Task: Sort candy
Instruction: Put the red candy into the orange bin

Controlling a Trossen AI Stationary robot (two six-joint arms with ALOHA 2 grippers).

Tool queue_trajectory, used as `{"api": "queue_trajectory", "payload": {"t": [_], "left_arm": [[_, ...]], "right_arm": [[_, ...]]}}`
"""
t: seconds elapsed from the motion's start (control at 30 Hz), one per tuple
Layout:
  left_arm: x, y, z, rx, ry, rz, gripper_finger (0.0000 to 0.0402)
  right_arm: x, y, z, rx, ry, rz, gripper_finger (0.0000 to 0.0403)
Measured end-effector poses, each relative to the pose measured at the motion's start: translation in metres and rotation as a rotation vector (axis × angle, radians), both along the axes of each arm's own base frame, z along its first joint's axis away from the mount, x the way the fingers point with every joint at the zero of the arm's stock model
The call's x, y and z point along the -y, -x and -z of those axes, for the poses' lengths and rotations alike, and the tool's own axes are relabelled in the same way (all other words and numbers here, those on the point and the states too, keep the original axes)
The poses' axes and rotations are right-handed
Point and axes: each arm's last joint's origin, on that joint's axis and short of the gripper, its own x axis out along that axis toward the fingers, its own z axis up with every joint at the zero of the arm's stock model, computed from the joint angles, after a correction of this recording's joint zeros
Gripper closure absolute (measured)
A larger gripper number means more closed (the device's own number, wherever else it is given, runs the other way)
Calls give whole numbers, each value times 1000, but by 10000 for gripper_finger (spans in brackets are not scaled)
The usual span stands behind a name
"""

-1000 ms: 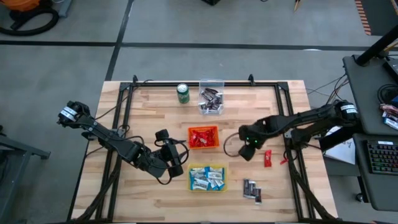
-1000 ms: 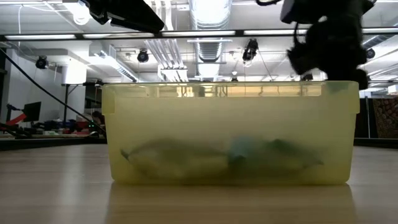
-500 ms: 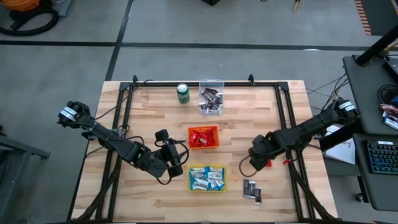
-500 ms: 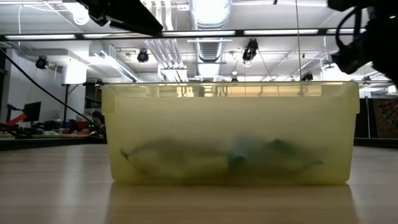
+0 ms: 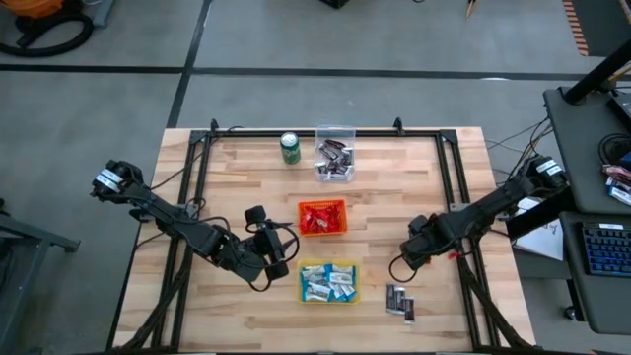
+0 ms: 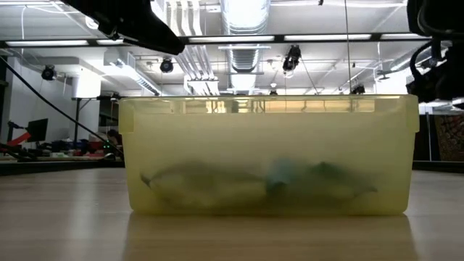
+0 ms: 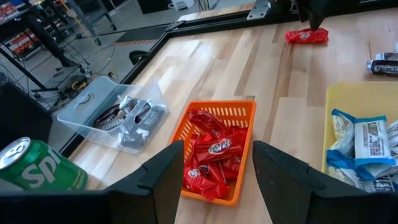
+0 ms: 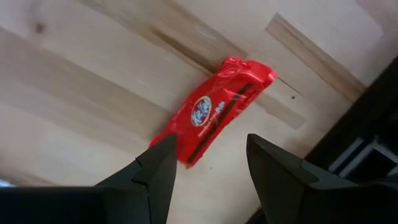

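**Right gripper poised over a lone red bar**

The right gripper point(image 8: 208, 168) hangs with fingers part open and empty, straddling a red candy bar point(image 8: 214, 112) that lies flat on the table point(image 5: 237, 177), right of the yellow bin point(image 5: 328, 282) and near the black frame rail. Three dark bars point(image 5: 399, 300) lie just right of the yellow bin. The orange bin point(image 7: 214, 149) of red bars sits behind the yellow bin, the clear bin point(image 7: 118, 118) and green can point(image 7: 34, 168) farther back. The left gripper point(image 7: 214, 180) waits open and empty, left of the yellow bin.
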Motion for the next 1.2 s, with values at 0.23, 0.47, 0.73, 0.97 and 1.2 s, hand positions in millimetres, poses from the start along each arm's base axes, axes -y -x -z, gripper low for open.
{"api": "queue_trajectory", "payload": {"t": [0.23,0.47,0.73,0.97,1.2], "left_arm": [[0,0,1,0,2,-2,228],[0,0,1,0,2,-2,228],[0,0,1,0,2,-2,228],[0,0,1,5,5,-2,228],[0,-1,0,20,14,-2,228]], "right_arm": [[2,4,22,45,-20,30,220],[4,9,39,89,-38,41,221],[4,7,39,108,-36,47,269],[0,-8,21,224,-2,-46,343],[0,-37,-17,433,148,-183,378]]}}
